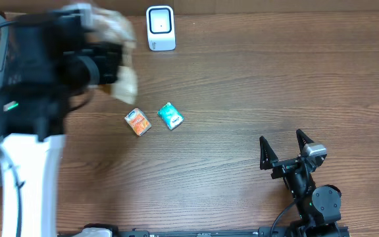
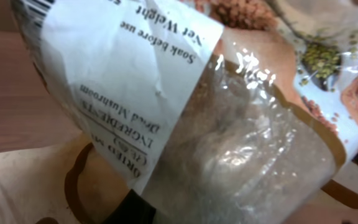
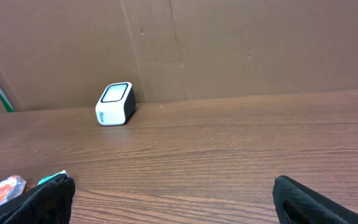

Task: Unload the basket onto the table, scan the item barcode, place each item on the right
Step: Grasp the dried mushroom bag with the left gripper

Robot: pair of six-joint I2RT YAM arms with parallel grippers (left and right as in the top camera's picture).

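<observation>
Far left, the left gripper [image 1: 107,64] is clenched on the one plastic bag [image 1: 116,29], a dark finger [image 2: 129,208] pressing its lower edge. The bag is blurred, its long axis running roughly up and down the overhead view, just left of the single white scanner [image 1: 160,27]. Its white label [image 2: 123,68] faces the wrist camera, barcode [image 2: 39,9] at the corner. Mid-table lie two small packets, orange [image 1: 137,122] and teal [image 1: 170,116]. On the right, the right gripper [image 1: 281,138] is spread wide, holding nothing.
</observation>
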